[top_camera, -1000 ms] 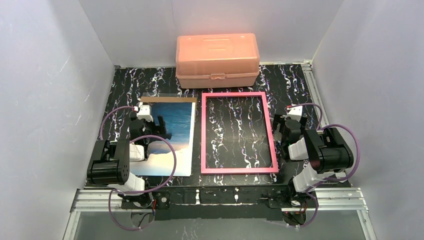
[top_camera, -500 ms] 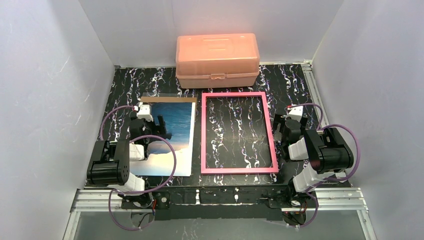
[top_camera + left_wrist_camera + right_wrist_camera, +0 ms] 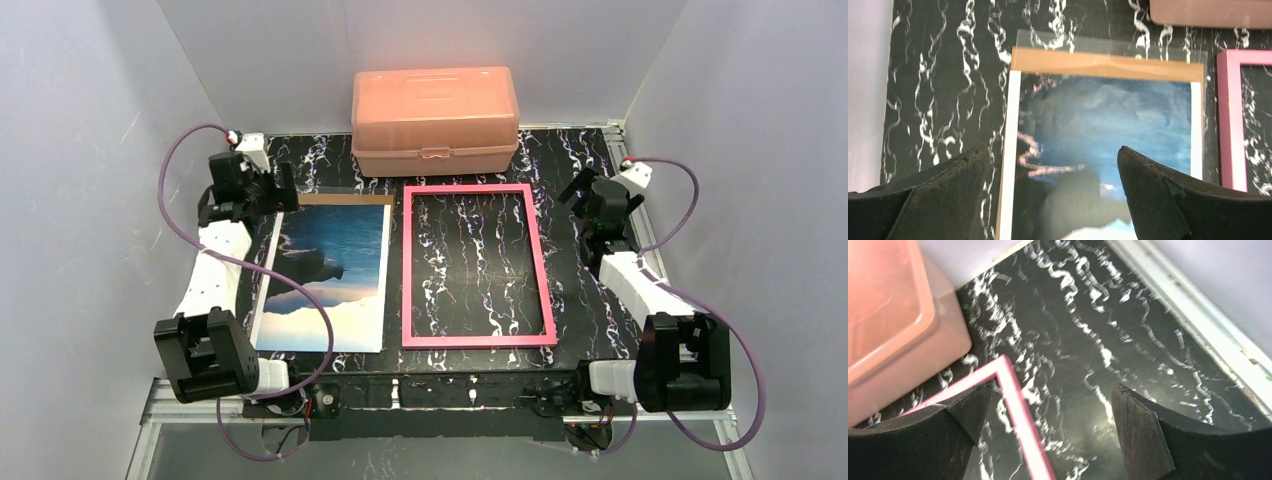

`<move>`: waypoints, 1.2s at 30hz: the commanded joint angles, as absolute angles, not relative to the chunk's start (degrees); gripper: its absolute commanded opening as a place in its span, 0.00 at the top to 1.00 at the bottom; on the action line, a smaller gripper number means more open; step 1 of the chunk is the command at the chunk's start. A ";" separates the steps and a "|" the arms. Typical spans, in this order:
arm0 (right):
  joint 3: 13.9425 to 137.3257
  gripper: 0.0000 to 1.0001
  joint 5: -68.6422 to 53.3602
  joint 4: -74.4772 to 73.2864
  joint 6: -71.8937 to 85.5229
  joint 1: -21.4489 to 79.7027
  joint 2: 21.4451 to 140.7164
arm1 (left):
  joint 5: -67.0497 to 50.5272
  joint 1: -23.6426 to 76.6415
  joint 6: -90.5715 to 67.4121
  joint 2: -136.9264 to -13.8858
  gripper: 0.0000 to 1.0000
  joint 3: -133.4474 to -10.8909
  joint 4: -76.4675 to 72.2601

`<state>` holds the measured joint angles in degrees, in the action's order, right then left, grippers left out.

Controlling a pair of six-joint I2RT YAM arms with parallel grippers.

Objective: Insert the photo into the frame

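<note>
The photo (image 3: 325,275), blue sky and sea with white clouds, lies flat on the left of the table on a brown backing board (image 3: 345,199) under a clear sheet. It fills the middle of the left wrist view (image 3: 1108,130). The pink frame (image 3: 474,340) lies flat to its right, empty, with the marble table showing through. My left gripper (image 3: 258,190) is open, raised above the photo's far left corner. My right gripper (image 3: 598,205) is open, raised beside the frame's far right corner (image 3: 1003,372). Neither holds anything.
A salmon-pink lidded box (image 3: 435,118) stands at the back centre, also seen in the right wrist view (image 3: 893,315). White walls close in left, right and back. A metal rail (image 3: 1198,315) runs along the table's right edge.
Both arms have risen and swung back and outward: the left gripper from over the photo to its far left corner, the right from beside the frame's middle to its far right corner.
</note>
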<state>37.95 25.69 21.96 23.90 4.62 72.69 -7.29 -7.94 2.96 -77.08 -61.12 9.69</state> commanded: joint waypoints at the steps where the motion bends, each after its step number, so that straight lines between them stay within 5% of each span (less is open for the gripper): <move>1: 49.38 0.01 20.84 -0.91 28.31 12.89 74.23 | -11.79 -9.97 2.85 -77.07 0.02 -68.46 37.01; 8: 71.63 0.01 41.16 -25.99 27.67 44.68 87.74 | -8.91 -10.81 2.91 -76.13 0.02 -74.39 49.24; 15: 85.15 0.01 38.22 -31.77 30.37 60.18 105.06 | -8.92 -12.97 2.67 -76.58 0.02 -77.92 56.29; 27: 94.10 0.04 34.86 -36.08 33.33 65.39 119.14 | -9.37 -15.36 4.62 -76.35 0.02 -78.61 60.11; 36: 89.55 0.19 31.61 -31.16 33.88 65.43 121.55 | -9.66 -15.38 5.72 -75.72 0.02 -79.19 61.77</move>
